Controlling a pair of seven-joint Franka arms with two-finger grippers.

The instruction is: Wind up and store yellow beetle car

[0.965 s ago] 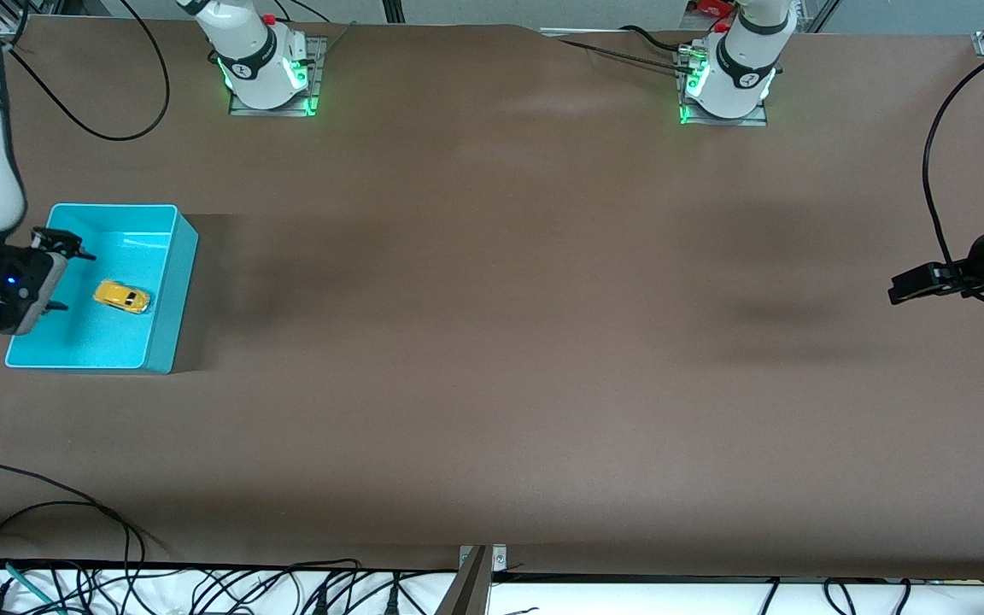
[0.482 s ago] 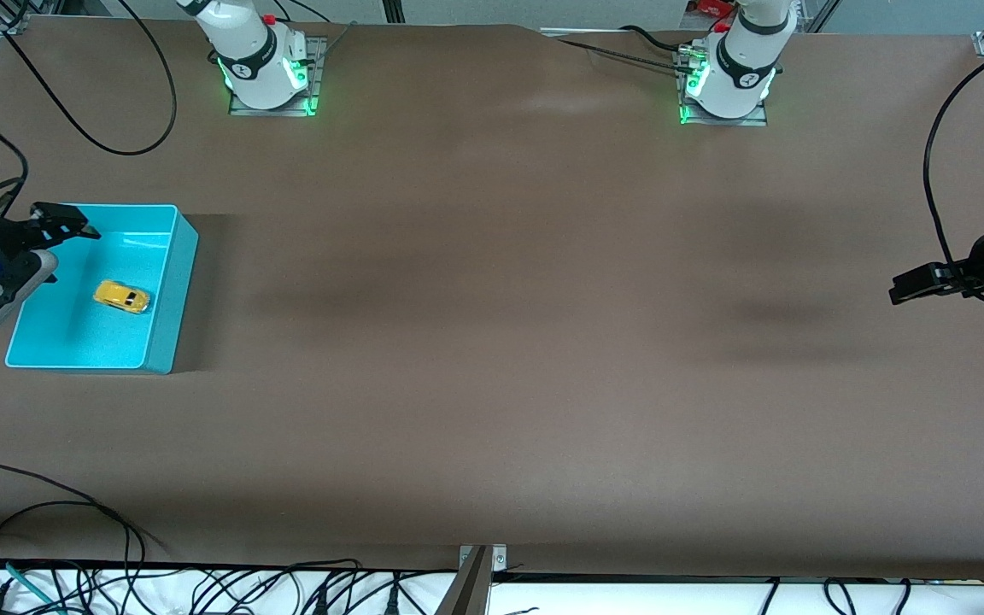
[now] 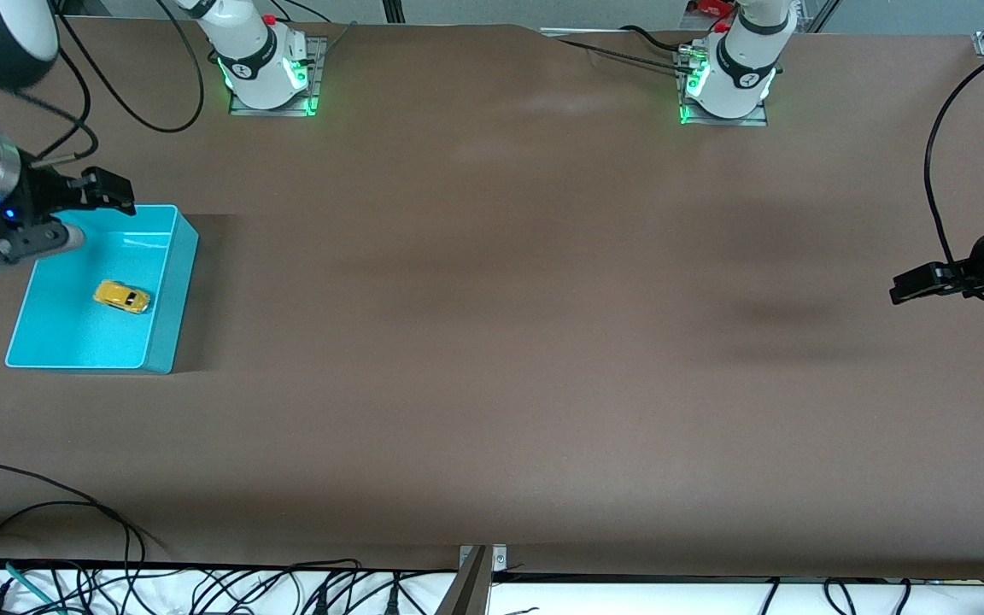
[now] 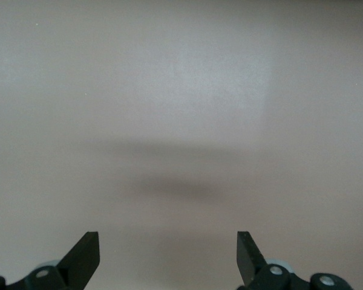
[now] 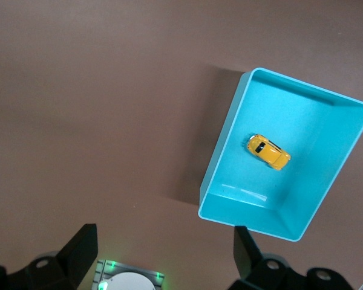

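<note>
Logging storage done: car (image 3: 121, 296) on its wheels in the bin (image 3: 182, 282); right gripper (image 3: 82, 213) over the bin's rim, empty, fingers apart; left gripper (image 3: 915, 284) idle, fingers apart. Next, I park both arms.

Bright yellow on the yellow beetle car (image 3: 121, 296), with dark windows. Uniform turquoise on the bin (image 3: 163, 295), inside and out, no pattern. Plain matte brown across the bench (image 3: 492, 342), mottled only by soft darker shadows. Black on the right claw (image 3: 86, 213) and left claw (image 3: 919, 284) alike. White arm bases (image 3: 263, 64) with green lights glowing. Black cables (image 3: 73, 512) along the bench edge.
</note>
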